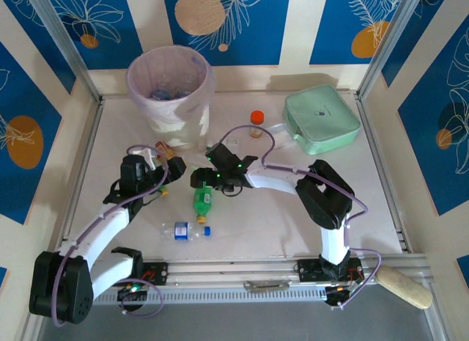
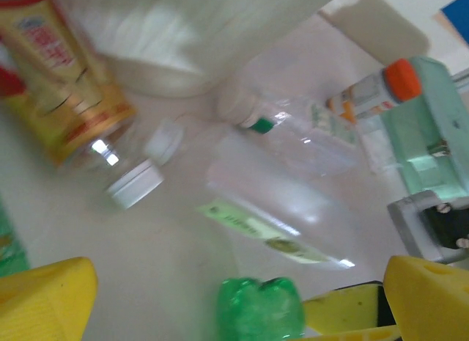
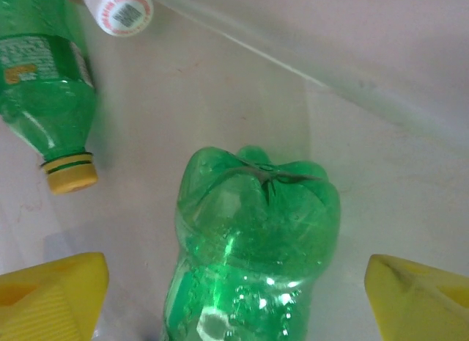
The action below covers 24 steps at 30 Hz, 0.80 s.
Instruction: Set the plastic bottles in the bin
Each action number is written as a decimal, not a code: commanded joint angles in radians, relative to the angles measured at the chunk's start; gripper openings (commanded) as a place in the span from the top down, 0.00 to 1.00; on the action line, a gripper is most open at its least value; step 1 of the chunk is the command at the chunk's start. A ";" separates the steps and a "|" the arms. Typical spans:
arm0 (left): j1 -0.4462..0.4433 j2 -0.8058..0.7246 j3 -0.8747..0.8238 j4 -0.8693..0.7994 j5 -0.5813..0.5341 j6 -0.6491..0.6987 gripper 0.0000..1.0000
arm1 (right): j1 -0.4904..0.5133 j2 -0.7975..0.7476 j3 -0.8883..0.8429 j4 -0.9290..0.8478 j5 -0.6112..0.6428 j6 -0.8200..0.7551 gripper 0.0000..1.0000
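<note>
Jaws of the right gripper (image 3: 234,293) stand wide either side of a green bottle (image 3: 256,209) without touching it, and the left gripper (image 2: 238,286) gapes open, gripping nothing

Mint-green case (image 1: 322,119), short orange bottle (image 1: 256,124) just left of it

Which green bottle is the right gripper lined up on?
The base-on green bottle, centred in the open right gripper; the yellow-capped bottle lies outside it.
</note>
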 commanded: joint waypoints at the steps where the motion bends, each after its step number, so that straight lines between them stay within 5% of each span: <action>1: 0.009 -0.025 -0.054 0.095 -0.063 -0.077 0.00 | 0.017 0.045 0.049 -0.070 0.000 0.041 0.09; 11: 0.009 -0.048 -0.051 0.046 -0.053 -0.030 0.00 | 0.015 0.133 0.122 -0.081 0.026 0.048 0.15; 24: 0.009 -0.057 -0.042 0.049 -0.023 -0.035 0.00 | -0.011 0.109 0.085 -0.003 0.010 0.050 0.43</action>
